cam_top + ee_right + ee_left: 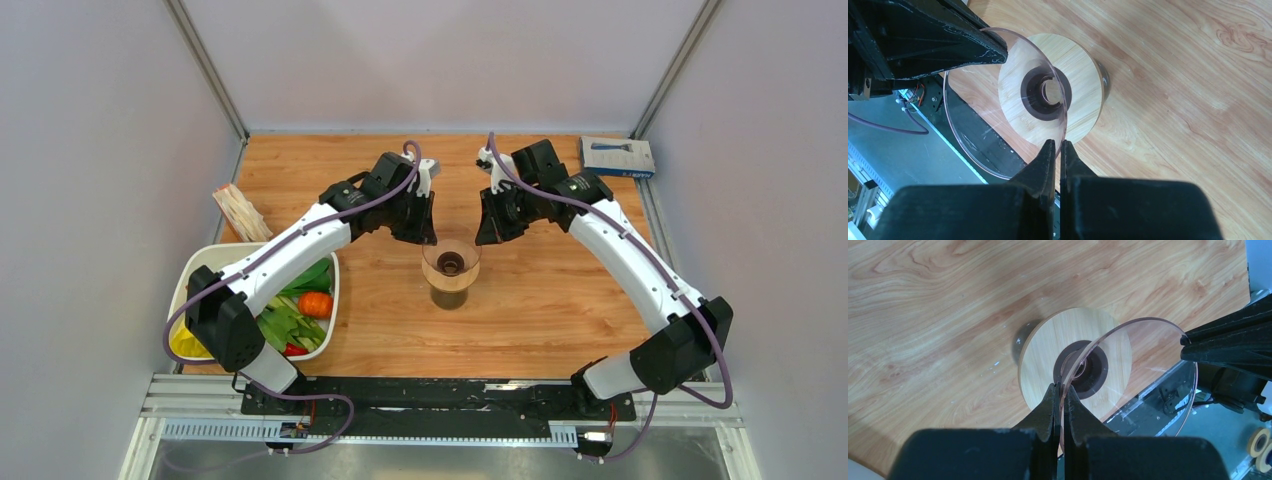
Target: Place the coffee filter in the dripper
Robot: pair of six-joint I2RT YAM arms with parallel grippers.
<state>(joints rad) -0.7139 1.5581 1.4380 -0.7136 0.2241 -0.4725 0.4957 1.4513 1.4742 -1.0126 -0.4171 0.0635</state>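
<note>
The dripper (451, 262), a clear cone with a round tan ring base, is over a brown-tinted glass cup (450, 295) at the table's middle. My left gripper (428, 238) is shut on the left side of its clear rim. My right gripper (484, 238) is shut on the opposite side. In the left wrist view my gripper (1062, 387) pinches the rim above the tan ring (1045, 347). In the right wrist view my gripper (1054, 143) pinches the rim above the ring (1080, 75). The inside of the cone holds nothing. No white coffee filter sheet is in view.
A pale tan fan-shaped packet (241, 212) lies by the left wall. A white tray (195, 268) with toy vegetables sits at the near left under my left arm. A blue box (617, 157) lies at the far right corner.
</note>
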